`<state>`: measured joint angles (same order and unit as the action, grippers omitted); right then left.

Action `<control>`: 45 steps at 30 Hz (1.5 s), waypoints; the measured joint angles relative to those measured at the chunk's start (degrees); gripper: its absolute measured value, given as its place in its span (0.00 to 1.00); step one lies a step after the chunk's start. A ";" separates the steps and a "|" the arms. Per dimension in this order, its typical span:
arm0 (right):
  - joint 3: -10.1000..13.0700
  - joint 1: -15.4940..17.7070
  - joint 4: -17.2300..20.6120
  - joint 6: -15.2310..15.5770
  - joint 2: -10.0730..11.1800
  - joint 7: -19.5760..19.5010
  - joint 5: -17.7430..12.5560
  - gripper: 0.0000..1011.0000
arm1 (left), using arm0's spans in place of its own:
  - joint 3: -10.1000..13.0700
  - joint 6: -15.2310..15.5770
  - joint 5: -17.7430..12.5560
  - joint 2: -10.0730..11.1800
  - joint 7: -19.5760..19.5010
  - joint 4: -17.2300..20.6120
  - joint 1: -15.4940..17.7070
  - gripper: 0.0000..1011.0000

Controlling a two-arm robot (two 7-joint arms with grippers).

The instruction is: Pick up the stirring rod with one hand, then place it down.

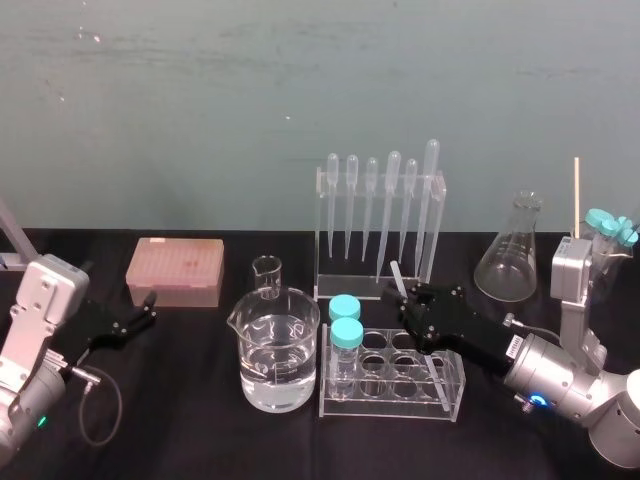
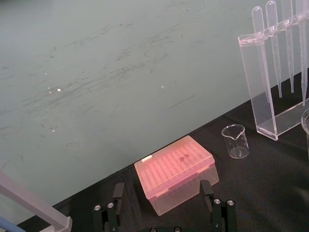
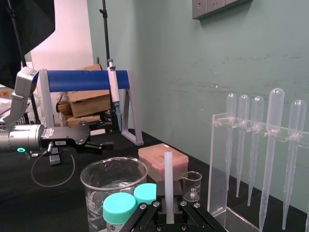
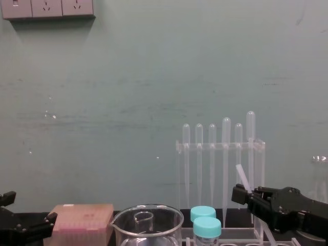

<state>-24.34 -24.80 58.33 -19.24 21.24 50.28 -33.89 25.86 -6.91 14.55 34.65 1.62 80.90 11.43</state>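
Rod over rack, release under way

My right hand (image 1: 410, 297) starts to release the stirring rod (image 1: 397, 275) over the test-tube rack (image 1: 455, 385); letting go fully remains. Whether its lower end rests on anything, I cannot tell. My left hand (image 1: 135, 320) idles open.

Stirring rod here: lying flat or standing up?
Standing, tilted. The right gripper is starting to open on the stirring rod, whose top sticks up above it, over the tube rack. Whether its lower end rests on anything: cannot tell.
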 joint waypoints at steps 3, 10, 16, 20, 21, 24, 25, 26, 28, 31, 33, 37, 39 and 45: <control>0.02 0.02 0.02 -0.05 0.00 0.00 -0.02 0.10 | 0.00 0.00 0.00 0.00 0.00 0.00 0.00 0.99; 0.06 0.05 0.06 -0.14 0.00 0.02 -0.07 0.31 | 0.00 0.00 0.00 0.00 0.00 0.00 0.00 0.99; 0.09 0.07 0.10 -0.17 0.00 0.03 -0.10 0.49 | 0.00 0.00 0.00 0.00 0.00 0.00 0.00 0.99; 0.09 0.07 0.12 -0.20 0.01 0.03 -0.10 0.65 | 0.00 0.00 0.00 0.00 0.00 0.00 0.00 0.99; 0.09 0.07 0.12 -0.20 0.01 0.03 -0.10 0.65 | 0.00 0.00 0.00 0.00 0.00 0.00 0.00 0.99; 0.09 0.07 0.12 -0.22 0.01 0.02 -0.10 0.72 | 0.00 0.00 0.00 0.00 0.00 0.00 0.00 0.99; 0.09 0.07 0.12 -0.22 0.00 0.02 -0.10 0.79 | 0.00 0.00 0.00 0.00 0.00 0.00 0.00 0.99; 0.09 0.07 0.12 -0.22 0.00 0.02 -0.10 0.80 | 0.00 0.00 0.00 0.00 0.00 0.00 0.00 0.99; 0.09 0.07 0.12 -0.22 0.00 0.02 -0.10 0.88 | 0.00 0.00 0.00 0.00 0.00 0.00 0.00 0.99; 0.58 -0.18 0.23 -0.95 0.02 0.03 -0.35 0.92 | 0.00 0.00 0.00 0.00 0.00 0.00 0.00 0.99; 1.67 -0.53 0.95 -2.49 0.02 0.03 -1.08 0.98 | 0.00 0.00 0.00 0.00 0.00 0.00 0.00 0.99; 4.03 -0.58 2.91 -5.82 -0.07 -0.88 -2.09 0.99 | 0.00 0.00 0.00 0.00 0.00 0.00 0.00 0.99; 5.58 -0.31 4.26 -7.46 -0.22 -2.52 -2.16 0.99 | 0.00 0.00 0.00 0.00 0.00 0.00 0.00 0.99; 8.48 1.21 6.49 -7.26 -0.33 -9.78 -0.42 0.99 | 0.00 0.00 0.00 0.00 0.00 0.00 0.00 0.99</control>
<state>-15.85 -23.59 64.82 -26.50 20.90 40.49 -34.31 25.86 -6.91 14.55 34.64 1.62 80.90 11.43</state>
